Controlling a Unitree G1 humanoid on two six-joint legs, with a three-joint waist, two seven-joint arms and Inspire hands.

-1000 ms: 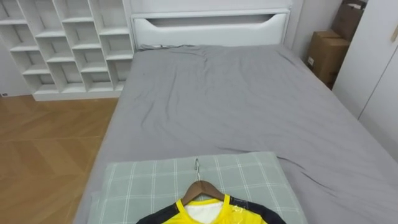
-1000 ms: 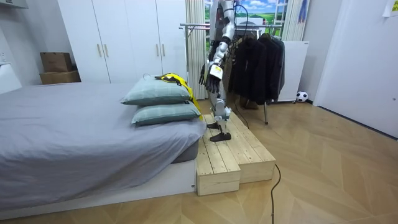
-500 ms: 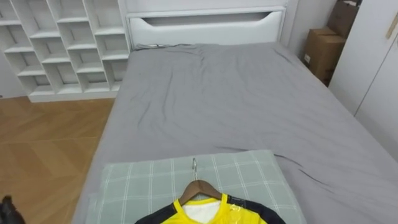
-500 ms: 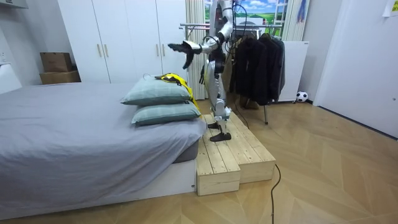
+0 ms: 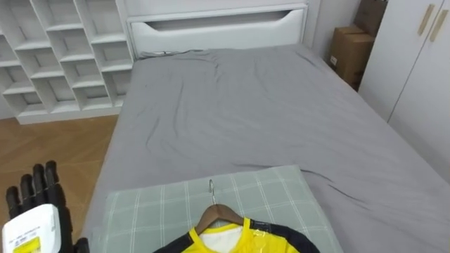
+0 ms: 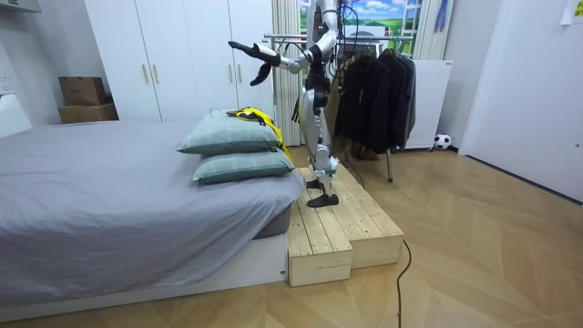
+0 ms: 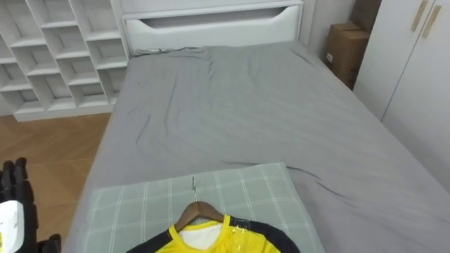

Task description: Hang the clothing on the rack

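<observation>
A yellow shirt with dark shoulders point(image 5: 235, 242) lies on a wooden hanger point(image 5: 219, 211) on a green checked pillow point(image 5: 162, 207). The hanger's metal hook point(image 5: 211, 187) points up the bed. My left hand point(image 5: 39, 204) is raised at the lower left, beside the pillow's left edge, open with its fingers straight and apart from the shirt. In the room view I stand on a wooden platform point(image 6: 337, 223) by the stacked pillows point(image 6: 232, 137). My left hand point(image 6: 248, 49) is stretched out above them. My right hand point(image 6: 298, 108) hangs at my side.
A clothes rack point(image 6: 291, 38) with dark garments point(image 6: 373, 91) stands behind me. The grey bed point(image 5: 246, 105) stretches ahead to a white headboard point(image 5: 218, 24). White shelves point(image 5: 56, 56) stand at the left, with cardboard boxes point(image 5: 348, 49) and a wardrobe point(image 5: 415, 77) at the right.
My left arm has risen from my side and now reaches out above the pillows. The hand has come into the eye view at lower left. The camera shifted slightly.
</observation>
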